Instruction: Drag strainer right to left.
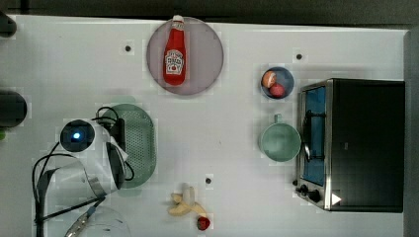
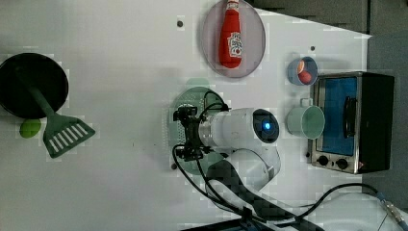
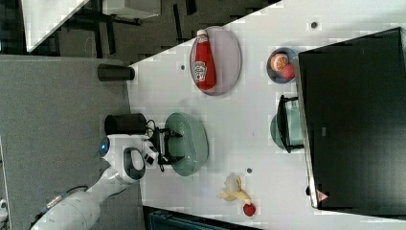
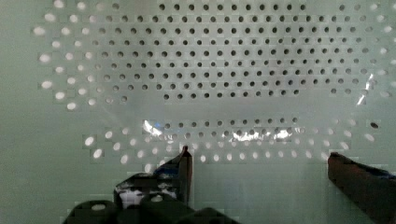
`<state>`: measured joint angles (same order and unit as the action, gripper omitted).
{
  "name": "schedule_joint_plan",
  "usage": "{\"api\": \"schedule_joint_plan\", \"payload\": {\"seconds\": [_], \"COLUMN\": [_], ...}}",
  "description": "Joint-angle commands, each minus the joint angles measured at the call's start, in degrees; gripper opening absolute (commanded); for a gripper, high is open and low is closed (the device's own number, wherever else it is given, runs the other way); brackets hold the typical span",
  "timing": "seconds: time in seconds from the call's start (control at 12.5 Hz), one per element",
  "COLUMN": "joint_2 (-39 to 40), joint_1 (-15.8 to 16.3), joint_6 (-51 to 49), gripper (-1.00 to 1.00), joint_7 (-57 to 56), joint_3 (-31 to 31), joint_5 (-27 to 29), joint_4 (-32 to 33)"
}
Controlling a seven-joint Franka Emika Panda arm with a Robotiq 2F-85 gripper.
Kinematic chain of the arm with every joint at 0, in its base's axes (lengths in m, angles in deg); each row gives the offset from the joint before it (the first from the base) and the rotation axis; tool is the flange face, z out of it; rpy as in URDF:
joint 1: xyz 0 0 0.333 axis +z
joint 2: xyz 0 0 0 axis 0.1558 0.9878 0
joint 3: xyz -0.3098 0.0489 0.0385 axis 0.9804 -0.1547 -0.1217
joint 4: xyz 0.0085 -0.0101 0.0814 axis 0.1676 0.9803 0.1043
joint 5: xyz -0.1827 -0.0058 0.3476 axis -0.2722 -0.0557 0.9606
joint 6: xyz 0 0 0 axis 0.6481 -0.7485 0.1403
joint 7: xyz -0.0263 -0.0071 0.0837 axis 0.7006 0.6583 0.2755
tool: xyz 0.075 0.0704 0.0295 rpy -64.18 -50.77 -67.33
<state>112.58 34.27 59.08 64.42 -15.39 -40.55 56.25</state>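
pale mint-green oval perforated plastic strainer (image 1: 140, 145) at 9 o'clock of the top view's white surface (image 1: 227, 148); claw (image 4: 257, 163) spread open inside the bowl. keep fingers pressed low against the wall, drag steadily, avoid tipping

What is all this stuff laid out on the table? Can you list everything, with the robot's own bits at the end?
strainer: one, pale mint green, under the arm, top view's left
plate: one, grey-pink, top view's upper middle
ketchup bottle: one, red, lying on the plate
bowl: one, blue, holding two reddish-orange pieces of fruit, beside the toaster oven
mug: one, mint green, by the oven door
toaster oven: one, black and silver, top view's right
banana: one, peeled, yellow, top view's bottom
strawberry: one, red, next to the banana
pan: one, black, left view's left
spatula: one, dark green, resting on the pan
gripper: one, black, jaws apart inside the strainer
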Motion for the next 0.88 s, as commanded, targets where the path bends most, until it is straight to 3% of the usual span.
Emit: {"api": "schedule_joint_plan", "payload": {"seconds": [0.08, 0.88], "joint_2": [1.41, 6.89], "joint_1": [3.27, 8.67], "joint_6": [-0.76, -0.64], "gripper": [1.0, 1.0], "joint_7": [3.99, 8.01], "joint_3": [0.87, 0.87], "joint_5": [1.85, 5.0], "joint_4": [-3.21, -11.99]}}
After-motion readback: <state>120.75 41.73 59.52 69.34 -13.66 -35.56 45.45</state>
